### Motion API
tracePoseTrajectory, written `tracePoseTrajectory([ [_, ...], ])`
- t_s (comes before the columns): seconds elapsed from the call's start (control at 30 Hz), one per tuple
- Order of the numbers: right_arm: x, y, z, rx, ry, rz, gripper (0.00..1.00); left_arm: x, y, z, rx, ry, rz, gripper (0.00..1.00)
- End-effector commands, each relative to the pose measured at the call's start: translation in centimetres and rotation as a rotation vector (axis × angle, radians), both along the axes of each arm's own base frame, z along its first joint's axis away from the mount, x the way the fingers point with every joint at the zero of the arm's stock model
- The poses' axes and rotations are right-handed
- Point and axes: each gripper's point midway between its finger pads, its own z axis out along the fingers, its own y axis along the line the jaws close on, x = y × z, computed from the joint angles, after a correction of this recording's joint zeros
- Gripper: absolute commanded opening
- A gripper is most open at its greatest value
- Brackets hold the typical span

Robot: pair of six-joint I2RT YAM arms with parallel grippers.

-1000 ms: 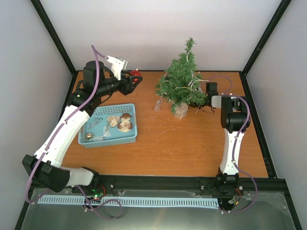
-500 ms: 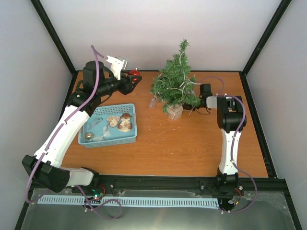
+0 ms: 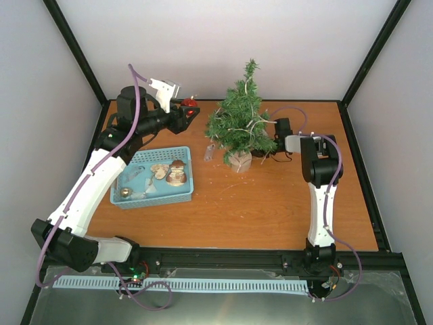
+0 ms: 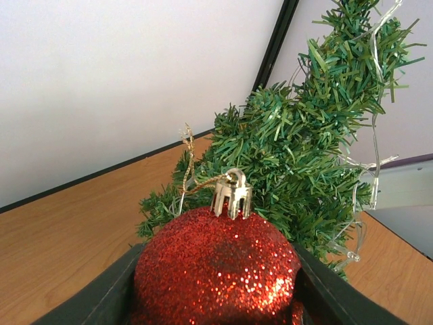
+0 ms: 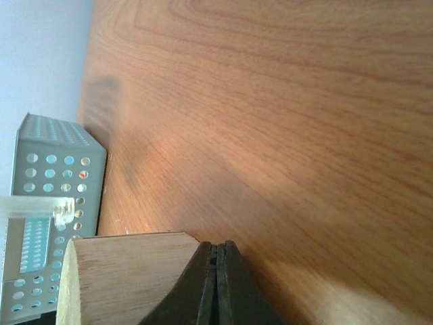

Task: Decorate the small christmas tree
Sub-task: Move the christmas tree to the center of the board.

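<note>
Seen from above, a wooden worktop (image 3: 257, 210) fills the view. The small christmas tree (image 3: 238, 125) stands upright a little beyond its middle, toward 12 o'clock, on a small round pale base (image 3: 239, 161). A pale light string (image 4: 373, 169) is draped over its dark green branches.

The left gripper (image 3: 192, 110) hangs at about 10 o'clock from the tree, near its outer branches but not touching them. It is clamped on a red glitter bauble (image 4: 216, 264), with one dark finger (image 4: 95, 301) on each side of the ball. The bauble's gold cap (image 4: 231, 193) and thin gold thread loop point toward the tree.

The right gripper (image 5: 218, 271) sits at 3 o'clock from the tree, low down, right against the lower branches and the base. Its fingers are pressed together. Whether anything thin is pinched between them cannot be told.

A blue perforated basket (image 3: 152, 200) lies at 9 o'clock on the worktop, well apart from the tree, holding several small ornaments. A clear ornament (image 3: 210, 152) sits between the basket and the tree, at 8 o'clock from the trunk. Whether it hangs from a branch or rests on the worktop cannot be told. A dark wire (image 3: 281, 154) hangs from the right gripper, at 3 o'clock from the base.
</note>
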Motion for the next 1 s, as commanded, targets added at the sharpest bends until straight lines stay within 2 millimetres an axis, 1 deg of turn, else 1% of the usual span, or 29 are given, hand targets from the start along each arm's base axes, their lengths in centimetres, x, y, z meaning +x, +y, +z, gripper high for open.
tracePoseTrajectory([
  [0.0,-1.5,1.7,0.1,0.006,-0.001,0.085,0.04,-0.8,0.2,1.5,-0.019,-0.037,-0.014,0.40],
  [0.17,-2.5,3.4,0.4,0.011,-0.029,0.153,0.05,-1.1,0.0,1.0,-0.016,-0.020,-0.027,0.40],
  [0.3,-3.0,4.1,0.7,0.013,-0.045,0.179,0.05,-1.5,0.2,0.9,-0.016,-0.019,-0.030,0.40],
  [0.5,-3.0,4.0,1.4,-0.010,-0.079,0.198,0.06,-2.2,0.1,1.3,-0.023,-0.031,-0.053,0.40],
  [0.57,-2.6,3.5,1.1,-0.072,-0.097,0.189,0.07,-2.5,0.1,1.5,-0.028,-0.035,-0.060,0.40],
  [0.63,-2.3,3.1,1.2,-0.120,-0.106,0.177,0.10,-2.8,0.0,1.7,-0.030,-0.037,-0.074,0.40],
  [0.7,-1.8,2.9,2.1,-0.127,-0.123,0.150,0.14,-3.2,-0.2,1.7,-0.030,-0.043,-0.097,0.40],
  [0.73,-1.4,2.4,2.7,-0.128,-0.135,0.128,0.16,-3.5,-0.3,1.8,-0.030,-0.051,-0.110,0.40],
  [0.77,-0.8,1.8,3.8,-0.135,-0.150,0.094,0.19,-3.8,-0.3,1.8,-0.028,-0.061,-0.119,0.40],
  [0.8,-0.2,0.9,4.3,-0.158,-0.158,0.053,0.22,-4.1,-0.4,2.0,-0.029,-0.075,-0.133,0.40],
  [0.87,1.3,-1.4,5.6,-0.200,-0.154,-0.052,0.24,-4.9,-0.7,2.3,-0.032,-0.113,-0.178,0.40],
  [0.97,3.3,-5.9,8.0,-0.233,-0.154,-0.223,0.27,-5.9,-1.2,3.0,-0.040,-0.171,-0.239,0.40],
])
